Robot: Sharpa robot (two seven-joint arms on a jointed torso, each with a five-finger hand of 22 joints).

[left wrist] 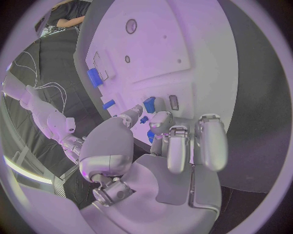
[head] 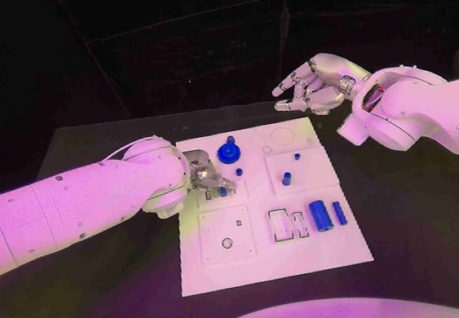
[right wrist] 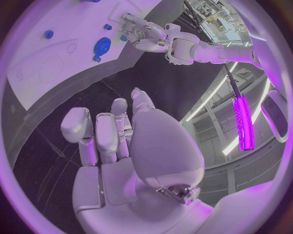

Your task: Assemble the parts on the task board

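Note:
The white task board lies in the middle of the black table. My left hand hovers low over the board's left middle, and its thumb and fingers hold nothing. A blue block stands in the board just beyond those fingertips, beside a bare slot. My right hand is raised past the board's far right corner, fingers apart and holding nothing. A round blue knob sits near the far edge.
A blue cylinder and a thinner blue pin lie at the board's right, next to a rectangular frame outline. Small blue pegs stand in the middle right. A square plate with holes fills the near left.

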